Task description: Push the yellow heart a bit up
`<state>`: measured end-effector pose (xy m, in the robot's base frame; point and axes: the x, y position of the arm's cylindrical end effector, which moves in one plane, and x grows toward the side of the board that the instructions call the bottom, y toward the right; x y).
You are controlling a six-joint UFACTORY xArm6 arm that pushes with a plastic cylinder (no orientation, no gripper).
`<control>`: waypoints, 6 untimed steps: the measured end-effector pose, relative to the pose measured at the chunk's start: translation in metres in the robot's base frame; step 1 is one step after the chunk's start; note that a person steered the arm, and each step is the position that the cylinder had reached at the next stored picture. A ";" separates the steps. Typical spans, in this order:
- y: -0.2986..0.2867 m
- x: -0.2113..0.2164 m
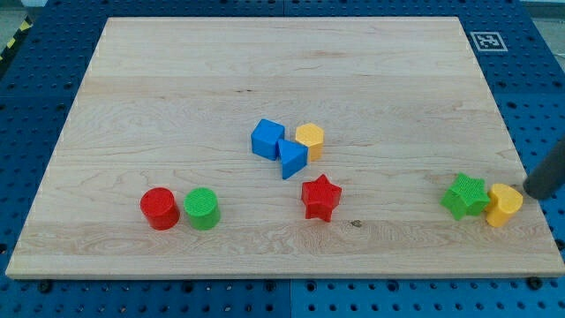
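The yellow heart [504, 204] lies near the board's right edge, low in the view, touching the green star [465, 196] on its left. My rod comes in from the view's right edge; my tip [533, 190] sits just right of and slightly above the yellow heart, close to it, perhaps touching.
A blue cube [267, 139], a blue triangle [292, 159] and a yellow hexagon [310, 140] cluster at the middle. A red star [320, 198] lies below them. A red cylinder [160, 208] and a green cylinder [202, 208] sit at lower left. The blue surface beside the wooden board [177, 79] has a marker tag [488, 41] at top right.
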<state>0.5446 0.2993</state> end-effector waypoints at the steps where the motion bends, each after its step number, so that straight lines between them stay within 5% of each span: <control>1: 0.001 0.042; 6: -0.045 0.042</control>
